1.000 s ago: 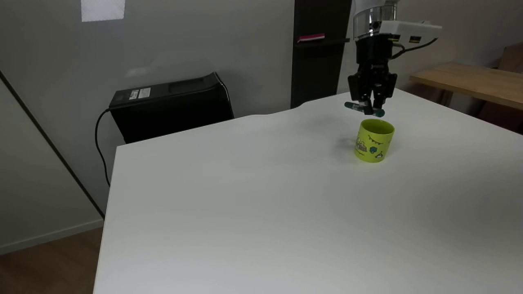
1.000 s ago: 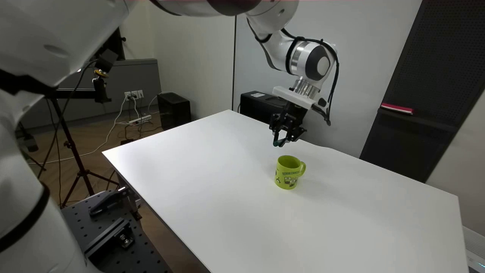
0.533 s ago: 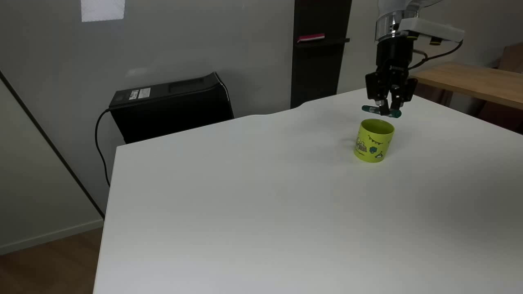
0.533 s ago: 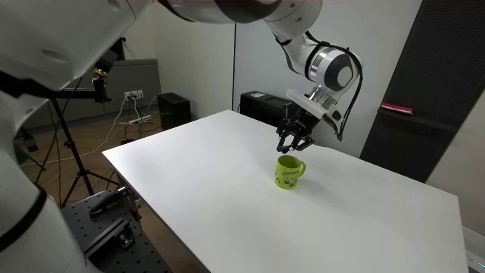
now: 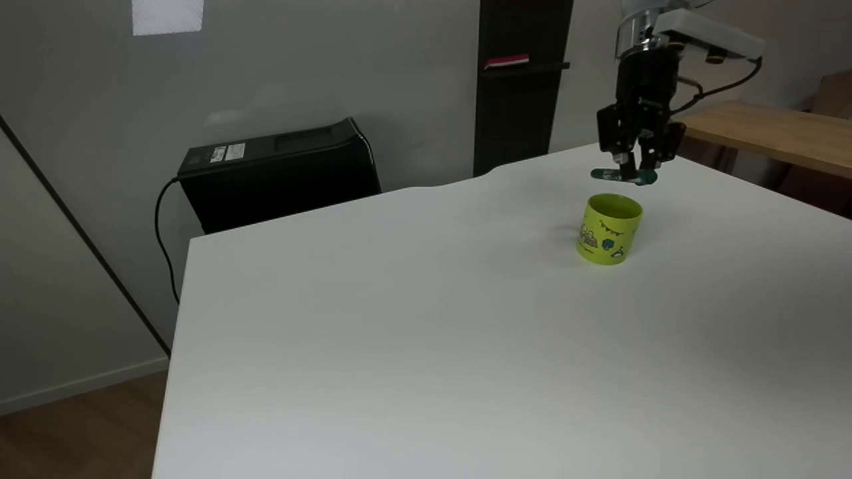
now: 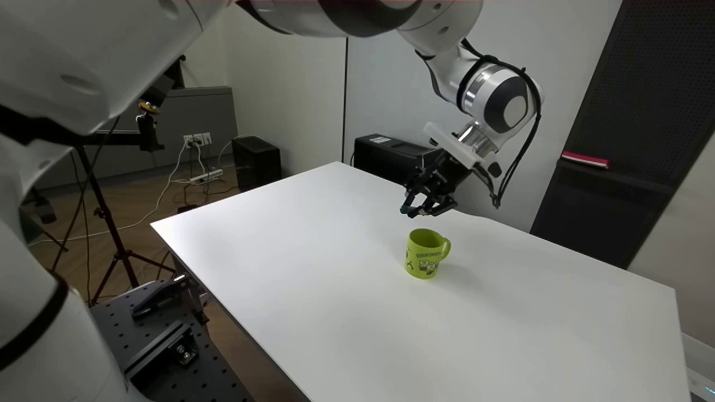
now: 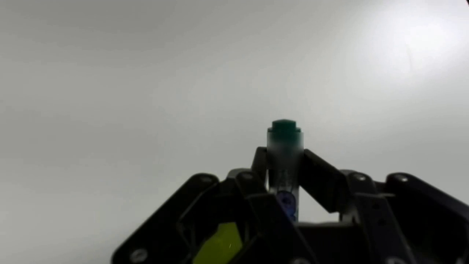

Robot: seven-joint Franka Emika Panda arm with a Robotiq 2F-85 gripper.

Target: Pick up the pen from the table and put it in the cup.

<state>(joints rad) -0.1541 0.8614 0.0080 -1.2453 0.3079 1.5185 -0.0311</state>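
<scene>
The pen, a dark green marker with a clear printed barrel, is held crosswise in my gripper [image 5: 636,171], lying nearly level above the cup. Its end [image 5: 604,174] sticks out past the fingers. The gripper [image 6: 423,210] is tilted and shut on the pen [image 6: 405,210]. In the wrist view the pen's green end [image 7: 284,128] points away between the fingertips [image 7: 282,161]. The yellow-green cup [image 5: 606,233] stands upright on the white table [image 5: 399,319], apart from the pen. The cup [image 6: 423,261] has its handle on the right. Part of it shows behind the left finger [image 7: 221,244].
A black box [image 5: 279,173] stands beyond the table's back edge. A light wooden table [image 5: 772,133] lies behind the arm. A dark shelf with a red item [image 5: 507,62] stands at the back. A dark perforated base plate [image 6: 179,346] is beside the table.
In the first exterior view, the gripper moved right with the pen, then rose slightly and tilted more. The pen is closer to level now. The cup has not moved.
</scene>
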